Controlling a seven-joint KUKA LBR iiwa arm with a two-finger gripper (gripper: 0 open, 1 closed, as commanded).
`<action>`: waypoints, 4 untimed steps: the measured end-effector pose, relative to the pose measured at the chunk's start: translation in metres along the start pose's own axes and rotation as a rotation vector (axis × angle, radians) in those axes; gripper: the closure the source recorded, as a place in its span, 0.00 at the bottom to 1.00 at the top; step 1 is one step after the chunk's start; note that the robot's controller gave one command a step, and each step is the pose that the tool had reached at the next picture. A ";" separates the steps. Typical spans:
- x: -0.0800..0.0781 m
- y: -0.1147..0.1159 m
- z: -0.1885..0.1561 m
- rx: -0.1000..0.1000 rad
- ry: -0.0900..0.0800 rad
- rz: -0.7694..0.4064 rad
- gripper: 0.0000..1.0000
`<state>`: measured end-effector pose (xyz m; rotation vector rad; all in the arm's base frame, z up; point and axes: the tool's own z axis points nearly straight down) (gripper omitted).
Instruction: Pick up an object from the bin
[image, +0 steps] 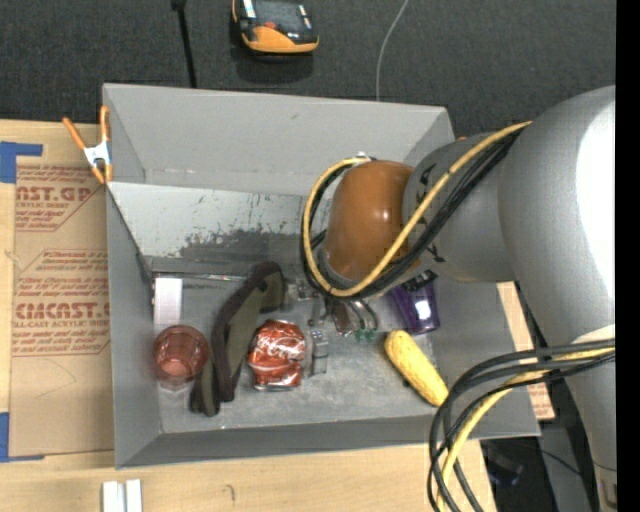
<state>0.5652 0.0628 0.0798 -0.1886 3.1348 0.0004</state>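
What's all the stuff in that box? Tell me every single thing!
bin: one, grey, middle of view
round thing: one, pinkish red, floor's left end
white thing: one, white, just behind the round thing
limp strip: one, dark brown, right of the round thing
crumpled thing: one, red and white, mid-floor
yellow cob: one, yellow, floor's right
purple thing: one, purple, partly under the arm
gadget: one, orange and black, beyond the bin
arm: one, silver, orange cover, from the right

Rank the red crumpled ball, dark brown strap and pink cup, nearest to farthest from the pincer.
1. red crumpled ball, just view-left of the pincer.
2. dark brown strap, beyond the ball.
3. pink cup, farthest left in the view.
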 end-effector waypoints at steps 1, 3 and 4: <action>0.010 0.016 0.005 -0.001 0.000 0.086 0.00; 0.012 0.046 0.008 0.001 -0.004 0.194 1.00; -0.022 0.050 -0.170 -0.002 -0.011 0.172 1.00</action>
